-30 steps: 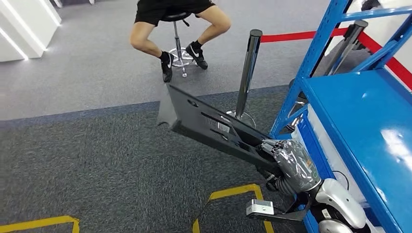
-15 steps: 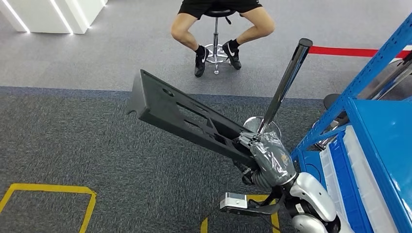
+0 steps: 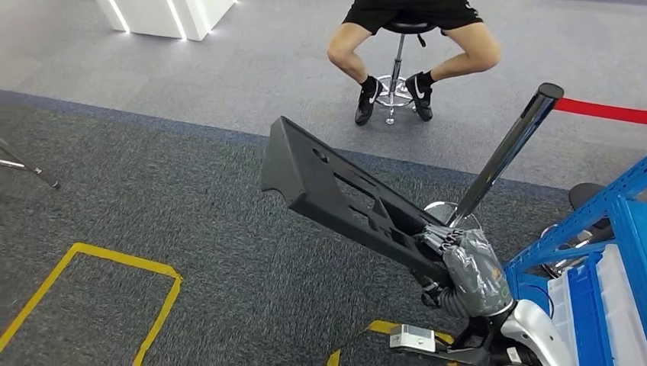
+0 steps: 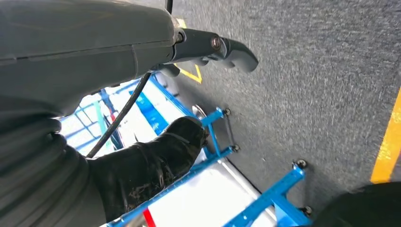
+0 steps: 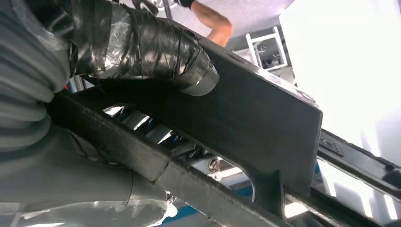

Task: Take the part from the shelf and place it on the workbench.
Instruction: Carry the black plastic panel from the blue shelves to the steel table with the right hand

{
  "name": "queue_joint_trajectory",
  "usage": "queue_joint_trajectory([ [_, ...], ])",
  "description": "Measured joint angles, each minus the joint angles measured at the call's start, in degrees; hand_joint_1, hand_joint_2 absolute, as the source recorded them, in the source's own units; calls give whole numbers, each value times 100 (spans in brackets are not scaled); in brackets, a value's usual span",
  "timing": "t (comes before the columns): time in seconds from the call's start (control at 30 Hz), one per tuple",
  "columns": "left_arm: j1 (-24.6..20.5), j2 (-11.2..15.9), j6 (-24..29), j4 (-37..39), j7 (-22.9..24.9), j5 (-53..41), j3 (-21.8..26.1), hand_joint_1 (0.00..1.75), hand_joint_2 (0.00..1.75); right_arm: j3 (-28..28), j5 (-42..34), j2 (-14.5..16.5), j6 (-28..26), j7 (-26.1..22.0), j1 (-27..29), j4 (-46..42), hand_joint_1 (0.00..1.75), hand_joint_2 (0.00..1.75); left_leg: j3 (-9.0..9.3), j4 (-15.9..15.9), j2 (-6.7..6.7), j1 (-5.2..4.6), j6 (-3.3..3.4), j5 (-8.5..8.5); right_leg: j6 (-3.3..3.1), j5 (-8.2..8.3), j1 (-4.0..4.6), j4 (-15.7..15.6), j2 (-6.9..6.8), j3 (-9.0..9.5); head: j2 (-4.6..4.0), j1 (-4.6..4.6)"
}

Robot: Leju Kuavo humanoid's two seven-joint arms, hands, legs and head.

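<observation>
the right robot hand (image 3: 467, 263) clamps 1 end of the part (image 3: 336, 194), held out over the floor. watch the long overhang: it can clip the barrier post (image 3: 503, 156).

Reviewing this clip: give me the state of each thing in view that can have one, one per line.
Black part: held up off the floor, tilted, sticking out ahead of the robot.
Right hand: wrapped in film, grips the part's near end.
Left hand: holds nothing; whether its fingers are curled or apart, cannot tell.
Blue shelf: at the robot's right, white bins on its low level.
Barrier post: standing, red belt attached.
Person: seated on a stool.
</observation>
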Motion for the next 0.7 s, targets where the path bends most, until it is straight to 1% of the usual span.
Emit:
queue_joint_trajectory([
  [0.03, -16, 12, -8, 0, 19, 24, 1, 0, 175, -63, -10, -40, 2, -10, 45, -29, 175, 175, -131, 292, 231, -5, -19, -151, -27, -1, 15, -18, -86, 25, 0, -4],
  [0.07, -34, 20, -17, -1, 43, 45, 1, 0, 175, -117, -24, -77, 7, -22, 96, -51, 175, 175, -314, 662, 406, -4, -39, -320, -51, -10, 33, -25, -171, 42, 0, -8],
  [0.1, -49, 25, -23, -1, 64, 61, 2, 0, 175, -163, -38, -113, 16, -36, 148, -72, 175, 175, -496, 1013, 493, 7, -52, -451, -63, -22, 51, -26, -262, 52, 0, -8],
  [0.13, -55, 25, -31, -2, 85, 74, 2, 0, 175, -202, -56, -139, 26, -57, 196, -87, 175, 175, -615, 1236, 533, 17, -57, -500, -70, -36, 63, -24, -350, 62, 0, -8],
  [0.17, -57, 22, -38, -2, 100, 85, 2, 0, 175, -240, -77, -165, 38, -78, 236, -102, 175, 175, -632, 1255, 551, 22, -55, -445, -71, -51, 70, -23, -434, 75, 0, -8],
  [0.2, -57, 19, -44, -2, 114, 99, 2, 0, 175, -280, -106, -192, 55, -96, 262, -121, 175, 175, -533, 1058, 577, 22, -44, -301, -67, -68, 75, -22, -511, 93, 0, -8],
  [0.23, -55, 18, -52, -2, 136, 113, 2, 0, 175, -327, -144, -215, 78, -112, 275, -143, 175, 175, -339, 691, 640, 17, -23, -104, -59, -86, 77, -23, -583, 117, 0, -8],
  [0.27, -56, 20, -62, -2, 164, 123, 2, 0, 175, -383, -185, -244, 111, -128, 281, -167, 175, 175, -134, 301, 764, -14, 2, 35, -45, -107, 88, -23, -651, 143, 0, -8],
  [0.3, -58, 25, -75, -2, 201, 129, 2, 0, 175, -446, -225, -272, 155, -147, 281, -191, 175, 175, 27, -12, 861, -48, 38, 132, -22, -128, 98, -23, -713, 163, 0, -8],
  [0.33, -60, 31, -87, -2, 241, 131, 2, 0, 175, -507, -256, -295, 204, -170, 278, -211, 175, 175, 118, -203, 925, -83, 71, 168, 2, -145, 106, -26, -774, 178, 0, -8],
  [0.37, -56, 38, -96, -2, 274, 131, 2, 0, 175, -556, -276, -311, 248, -189, 274, -223, 175, 175, 133, -266, 928, -118, 102, 154, 31, -156, 112, -35, -834, 188, 0, -8],
  [0.4, -50, 45, -103, -2, 301, 131, 2, 0, 175, -595, -290, -322, 285, -200, 267, -231, 175, 175, 124, -289, 852, -130, 135, 170, 60, -163, 112, -48, -893, 200, 0, -8],
  [0.43, -42, 52, -107, -2, 319, 133, 2, 0, 175, -628, -300, -331, 313, -204, 259, -238, 175, 175, 139, -328, 779, -117, 169, 189, 92, -180, 101, -53, -917, 211, 0, -8],
  [0.47, -36, 57, -115, -2, 331, 135, 2, 0, 175, -658, -311, -337, 330, -204, 249, -244, 175, 175, 166, -377, 709, -106, 208, 211, 117, -228, 89, -6, -839, 210, 0, -7],
  [0.5, -35, 59, -124, -2, 339, 136, 2, 0, 175, -693, -326, -348, 342, -205, 237, -254, 175, 175, 199, -426, 647, -92, 246, 234, 131, -330, 78, 143, -690, 160, 0, -7],
  [0.53, -40, 58, -133, -2, 345, 138, 2, 0, 175, -724, -338, -362, 350, -206, 228, -266, 175, 175, 232, -461, 584, -77, 279, 251, 139, -484, 64, 415, -499, 43, 0, -5],
  [0.57, -47, 57, -142, -2, 349, 138, 2, 0, 175, -747, -346, -375, 356, -206, 224, -273, 175, 175, 242, -470, 522, -84, 297, 253, 138, -660, 61, 782, -322, -132, 0, -4],
  [0.6, -53, 57, -148, -2, 352, 139, 2, 0, 175, -763, -351, -388, 362, -206, 225, -279, 175, 175, 244, -466, 457, -86, 310, 252, 141, -812, 59, 1164, -229, -337, 0, -5],
  [0.63, -58, 57, -153, -2, 354, 139, 2, 0, 175, -768, -352, -397, 367, -205, 230, -280, 175, 175, 244, -457, 379, -86, 313, 247, 148, -878, 59, 1444, -192, -504, 0, -4],
  [0.67, -60, 57, -156, -2, 355, 140, 2, 0, 175, -771, -352, -402, 370, -204, 235, -280, 175, 175, 246, -441, 297, -83, 312, 239, 156, -828, 55, 1531, -180, -585, 0, -4],
  [0.7, -61, 57, -159, -2, 355, 140, 2, 0, 175, -775, -353, -408, 370, -204, 237, -280, 175, 175, 249, -418, 210, -77, 305, 225, 164, -664, 46, 1394, -169, -556, 0, -4],
])
